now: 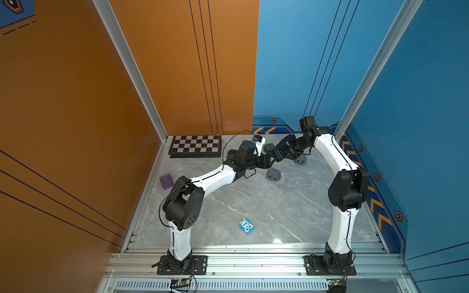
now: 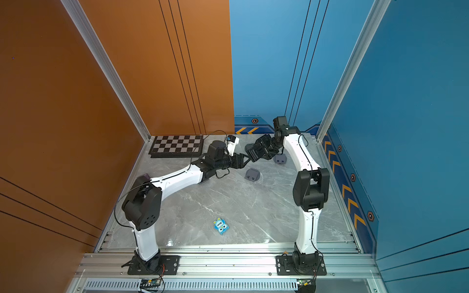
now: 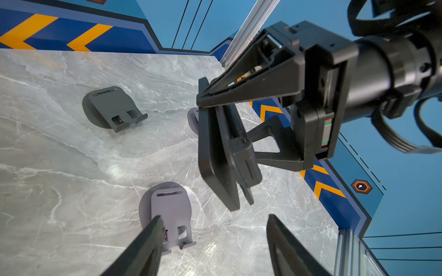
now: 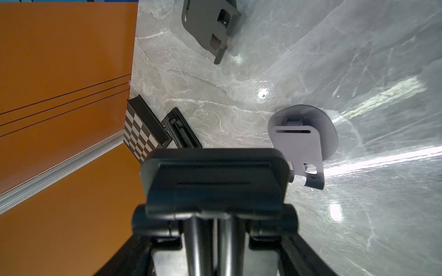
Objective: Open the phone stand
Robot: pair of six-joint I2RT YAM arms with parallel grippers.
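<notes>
right claw (image 3: pixel 224 121) clamps the black phone stand (image 3: pixel 215 155), holding it in the air over the marble surface (image 3: pixel 71 155), toward the back. left claw (image 3: pixel 214 217) sits open just short of the stand, fingers spread wide. a dark grey stand (image 3: pixel 112 107) and a pale grey stand (image 3: pixel 171 205) lie on the surface below.

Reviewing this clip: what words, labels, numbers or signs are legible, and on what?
"One", seen upside down, as best it reads: on the small blue toy, in both top views.
Yellow chevrons on the blue wall: signs only, no words.
Nothing else legible.
</notes>
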